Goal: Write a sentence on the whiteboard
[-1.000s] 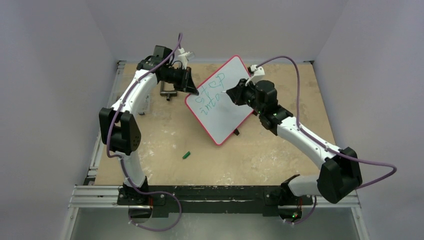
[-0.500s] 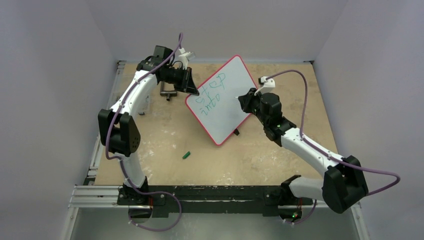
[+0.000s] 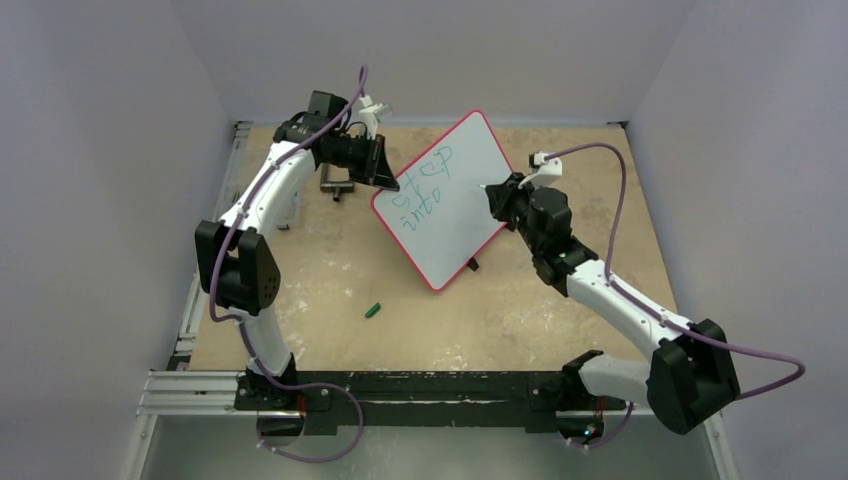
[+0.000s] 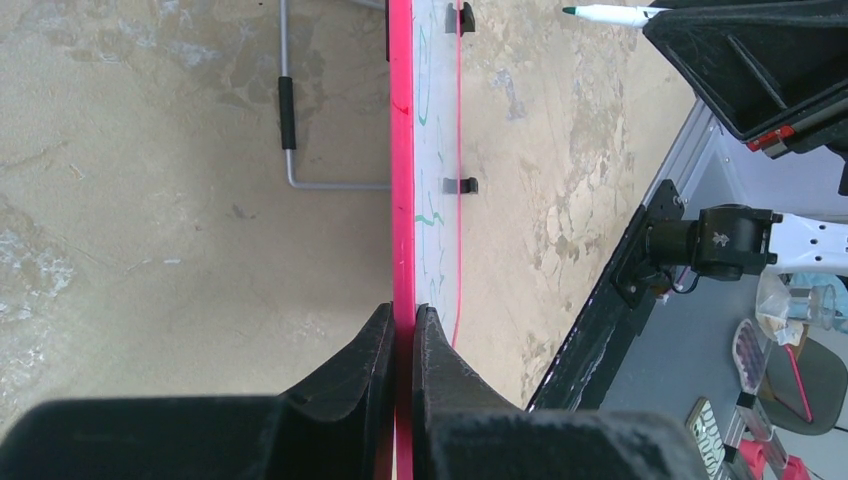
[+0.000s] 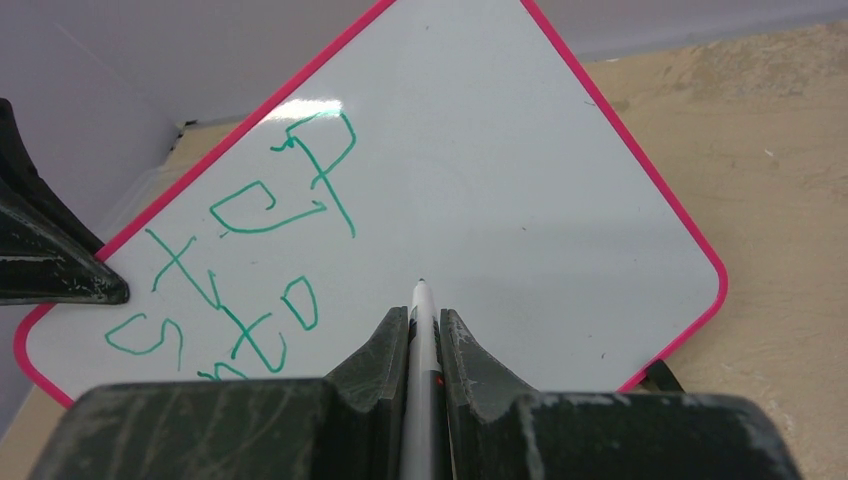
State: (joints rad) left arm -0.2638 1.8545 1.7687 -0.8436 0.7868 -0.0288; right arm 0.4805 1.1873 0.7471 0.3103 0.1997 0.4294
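Whiteboard (image 3: 462,225) is propped at a tilt toward the far middle of the table (image 3: 330,270). Its left rim is pinched in the left gripper (image 4: 402,315), jaws closed right down on the red edge. The right gripper (image 5: 422,315) is clamped on the marker (image 5: 421,305), with the tip poking out over the blank patch right of the writing. From the left wrist view the tip looks off the surface. Sentence (image 5: 240,250) so far reads "step" over "into" in green. My take: start a fresh line under "into", bring the tip in square and light, and let the left hold firm so the board doesn't swing. A small green cap (image 3: 373,310) lies on the table, well apart from the board.
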